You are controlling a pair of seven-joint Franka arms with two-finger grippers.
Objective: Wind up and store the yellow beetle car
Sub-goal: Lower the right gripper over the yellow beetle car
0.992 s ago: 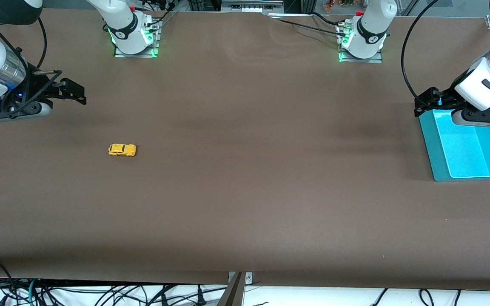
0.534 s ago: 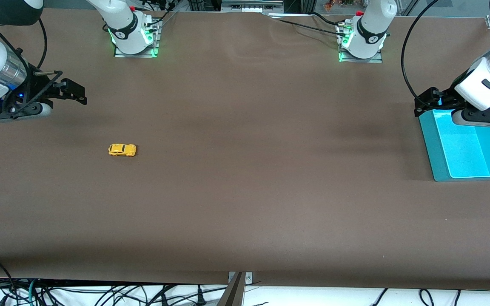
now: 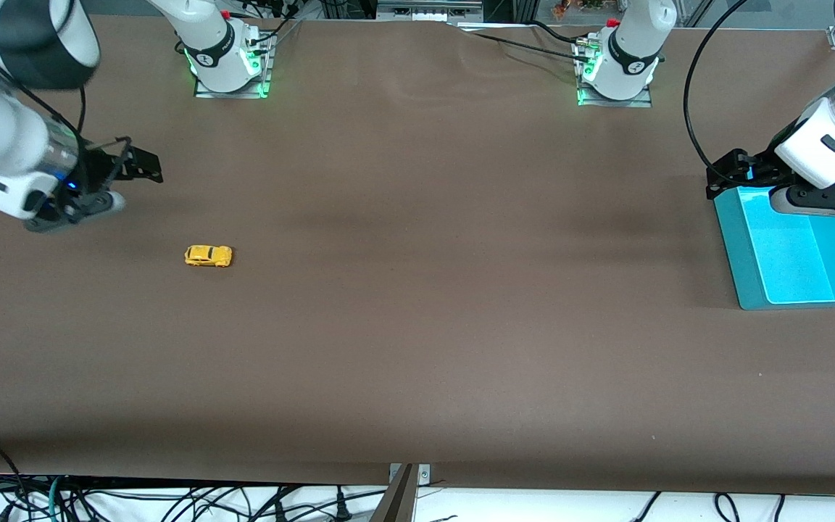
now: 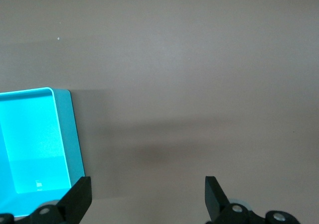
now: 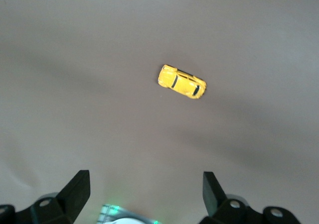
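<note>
One small thing matters here: the yellow beetle car (image 3: 208,255), which sits on its wheels on the brown table (image 3: 417,326), toward the right arm's end and well in from every edge, roughly midway between the edge where the arm bases stand and the edge nearest the front camera. It looks light and rigid, a hard little shell with a glossy rounded roof, so I judge it will slip out of a pinch taken on the curved top and will roll away if nudged along its length. The safer hold is probably across its width, on the flatter door panels low on the body, with the fingers lined up square to its long axis; in the right wrist view the car (image 5: 182,81) lies at a slant to the finger line, so some wrist turn seems called for first. The right gripper (image 3: 124,174) hangs above the table near the right arm's end, over a spot closer to the bases than the car, with its fingers (image 5: 77,189) spread wide and empty. The left gripper (image 3: 740,170) waits over the base-side corner of the teal bin (image 3: 740,254) at the left arm's end, its fingers (image 4: 79,196) likewise spread and holding nothing. The bin, well apart from the car, looks to be where the car is meant to end up.
</note>
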